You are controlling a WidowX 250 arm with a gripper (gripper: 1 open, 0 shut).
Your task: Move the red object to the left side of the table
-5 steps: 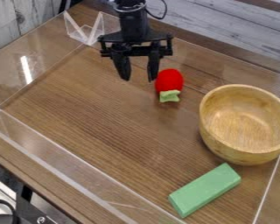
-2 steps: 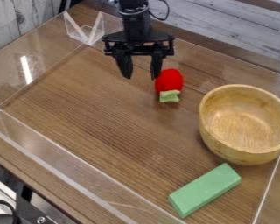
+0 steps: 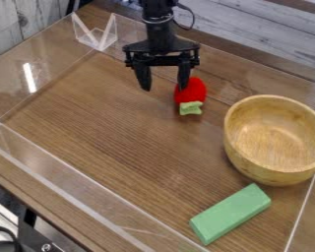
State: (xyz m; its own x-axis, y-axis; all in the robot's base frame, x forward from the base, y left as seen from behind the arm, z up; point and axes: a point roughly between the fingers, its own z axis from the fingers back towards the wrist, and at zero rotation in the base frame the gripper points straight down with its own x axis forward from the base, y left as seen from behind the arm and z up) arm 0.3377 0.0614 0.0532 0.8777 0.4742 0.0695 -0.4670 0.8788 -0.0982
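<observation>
The red object [image 3: 191, 94], a small strawberry-like toy with a pale green stem end, lies on the brown wood-grain table [image 3: 107, 138] right of centre, toward the back. My black gripper [image 3: 165, 81] points down just left of it, jaws open and wide apart. The right fingertip [image 3: 184, 83] stands at the toy's upper left edge; whether it touches I cannot tell. Nothing sits between the fingers.
A wooden bowl [image 3: 276, 138] stands at the right. A flat green block [image 3: 231, 213] lies near the front right corner. Low clear acrylic walls [image 3: 42, 69] border the table, with a clear folded stand [image 3: 92, 31] at the back left.
The gripper has shifted right and down toward the red object, and its fingers have spread wider. The toy, bowl and green block have not moved.
</observation>
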